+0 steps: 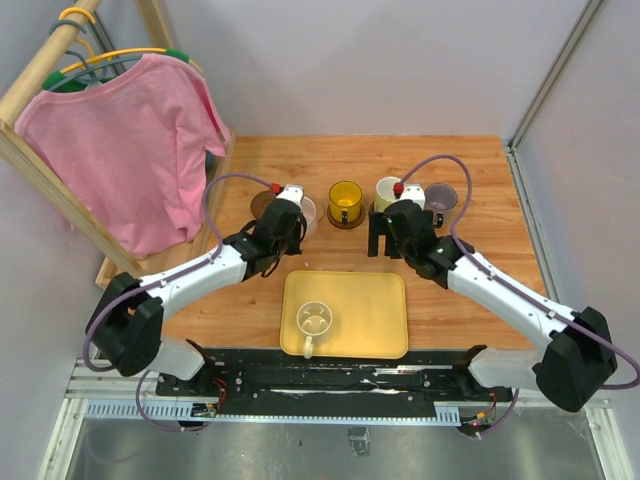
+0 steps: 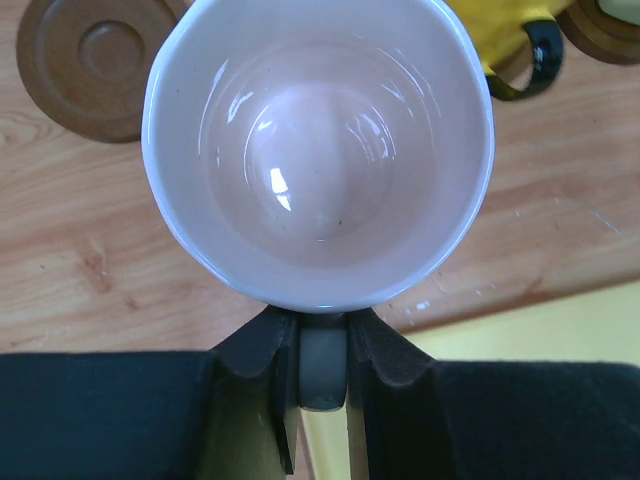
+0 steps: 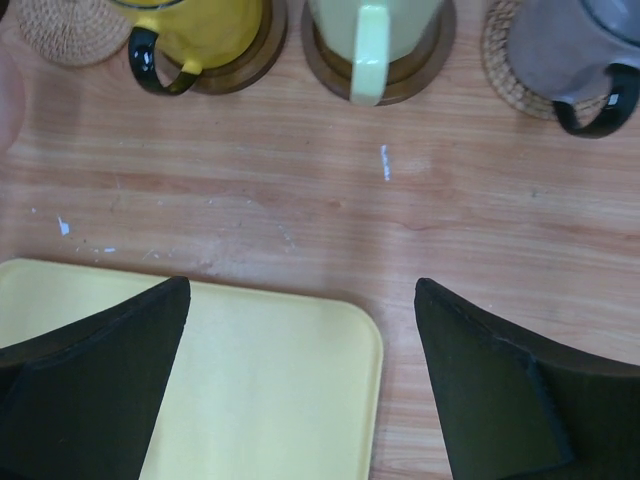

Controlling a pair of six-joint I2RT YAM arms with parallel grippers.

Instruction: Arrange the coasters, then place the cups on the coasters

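Observation:
My left gripper (image 2: 322, 345) is shut on the handle of the pale pink cup (image 2: 318, 150), which is upright just right of a bare dark brown coaster (image 2: 95, 65); what lies under the cup is hidden. In the right wrist view the amber cup (image 3: 195, 30) and the cream cup (image 3: 372, 40) each stand on a brown coaster (image 3: 420, 75). The greyish purple cup (image 3: 570, 55) stands on a woven coaster (image 3: 500, 70), and another woven coaster (image 3: 60, 30) lies bare at the far left. My right gripper (image 3: 300, 290) is open and empty near the tray corner, short of that row.
A yellow tray (image 1: 375, 315) lies at the near middle with a white cup (image 1: 315, 320) in its left part. A wooden rack with a pink shirt (image 1: 130, 150) stands at the back left. Grey walls close in the table's back and right sides.

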